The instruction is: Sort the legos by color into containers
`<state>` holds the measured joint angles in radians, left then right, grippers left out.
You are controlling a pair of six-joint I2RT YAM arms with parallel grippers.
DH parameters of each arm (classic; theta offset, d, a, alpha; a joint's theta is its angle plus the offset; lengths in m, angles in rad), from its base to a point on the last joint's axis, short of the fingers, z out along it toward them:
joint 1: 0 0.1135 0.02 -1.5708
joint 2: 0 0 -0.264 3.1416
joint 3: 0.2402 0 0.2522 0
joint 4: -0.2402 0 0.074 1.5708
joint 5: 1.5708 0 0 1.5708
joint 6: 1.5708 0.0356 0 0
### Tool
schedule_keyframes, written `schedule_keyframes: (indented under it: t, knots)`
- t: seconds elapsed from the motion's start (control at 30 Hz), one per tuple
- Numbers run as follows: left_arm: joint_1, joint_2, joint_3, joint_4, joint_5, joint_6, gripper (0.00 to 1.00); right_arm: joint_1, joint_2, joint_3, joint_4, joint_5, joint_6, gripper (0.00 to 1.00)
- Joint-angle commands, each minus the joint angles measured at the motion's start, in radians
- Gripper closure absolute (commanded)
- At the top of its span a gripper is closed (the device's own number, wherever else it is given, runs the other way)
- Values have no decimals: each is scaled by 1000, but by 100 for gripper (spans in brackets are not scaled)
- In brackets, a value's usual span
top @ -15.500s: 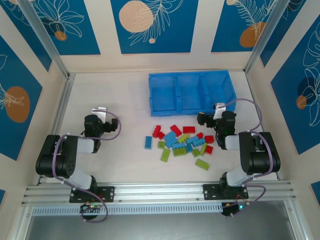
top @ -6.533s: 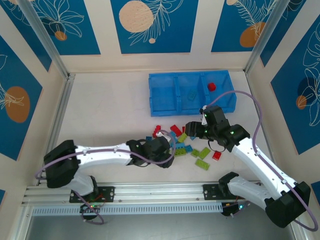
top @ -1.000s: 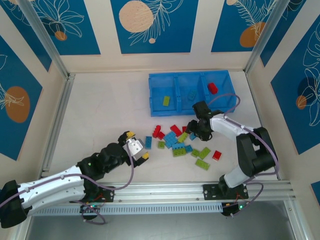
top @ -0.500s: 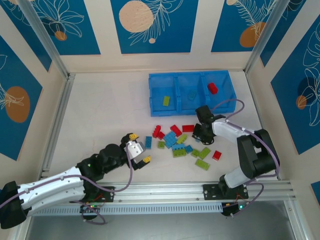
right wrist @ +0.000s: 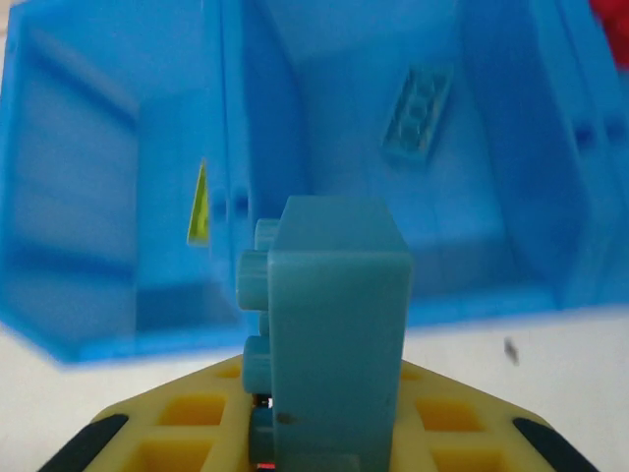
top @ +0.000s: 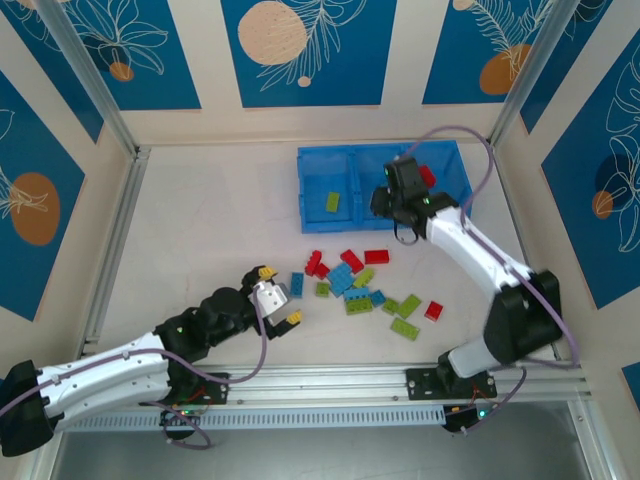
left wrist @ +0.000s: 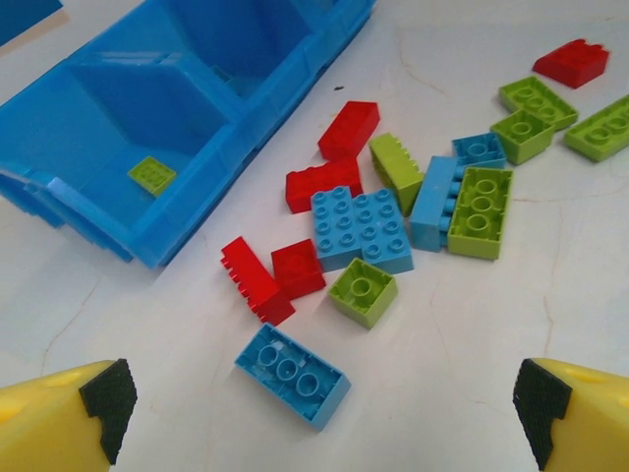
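Note:
Red, light blue and lime green legos [top: 360, 285] lie scattered in front of the blue tray of containers [top: 304, 190]. My right gripper [top: 392, 207] hangs over the tray's front wall at the middle compartment. In the right wrist view that gripper [right wrist: 329, 423] is shut on a light blue brick [right wrist: 339, 315] held on edge. Another blue brick [right wrist: 420, 110] lies in the middle compartment. A green brick [top: 332, 202] lies in the left one and a red brick [top: 428, 177] in the right one. My left gripper [top: 280, 295] is open, raised beside the pile, with an upturned blue brick [left wrist: 293, 376] just ahead of it.
Raised walls enclose the table on three sides, and an aluminium rail [top: 320, 385] runs along its near edge. The right arm's cable [top: 470, 140] loops over the tray's right end. Bare white tabletop [top: 210, 210] spreads left of the tray.
My right gripper shut on a light blue brick at the pile's right side and carried it up and back to the tray's front edge. The left arm moved a long way across the table.

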<state>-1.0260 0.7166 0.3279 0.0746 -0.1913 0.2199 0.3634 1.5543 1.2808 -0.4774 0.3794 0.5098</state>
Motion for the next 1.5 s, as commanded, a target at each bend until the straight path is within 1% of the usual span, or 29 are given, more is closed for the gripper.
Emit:
schedule_keyframes:
  t: [0.0,0.13,0.17,0.2,0.33,0.4,0.47,0.53,0.63,0.73,0.87,0.93,1.0,1.07,1.17,1.23,1.33,1.4,1.47]
  knots:
    - [-5,22,11,6,-76,10,0,-74,195,179,-64,-73,-95,80]
    - [-5,45,23,-4,-93,4,0,-104,417,412,-173,-86,-80,78]
    - [-5,49,25,-4,-99,3,0,-109,453,454,-190,-82,-70,75]
    - [-5,53,25,-5,-104,2,0,-114,483,486,-203,-83,-62,71]
    - [-5,56,26,-6,-123,-1,0,-125,525,564,-248,-112,-32,55]
    - [-5,58,26,-6,-132,-3,0,-123,509,584,-279,-99,-19,51]
    - [-5,60,26,0,-140,-3,0,-121,482,598,-323,-80,-7,51]
    - [-5,63,24,7,-142,-7,0,-116,429,580,-354,-73,7,50]
    - [-5,61,23,14,-146,-22,0,-90,277,455,-341,-90,19,49]
    - [-5,52,25,16,-152,-45,0,-30,66,243,-274,-109,25,47]
    - [-5,39,42,4,-139,-96,0,76,-218,-40,-210,-164,36,41]
    - [-4,56,88,-50,-130,-190,0,115,-349,-160,-190,-230,51,37]
    - [-5,106,185,-178,-98,-335,0,138,-459,-260,-189,-299,81,34]
    - [-5,187,291,-303,-44,-471,0,138,-539,-326,-201,-338,138,32]
    - [-5,356,438,-436,20,-610,0,139,-611,-387,-210,-370,197,30]
    - [-5,472,524,-495,18,-670,2,138,-623,-389,-216,-372,202,29]
    - [-5,646,627,-548,-4,-704,10,137,-603,-363,-238,-360,198,29]
    - [-4,752,682,-560,-20,-706,15,137,-581,-340,-251,-367,197,29]
    - [-5,838,722,-567,-39,-700,19,137,-571,-337,-242,-385,200,29]
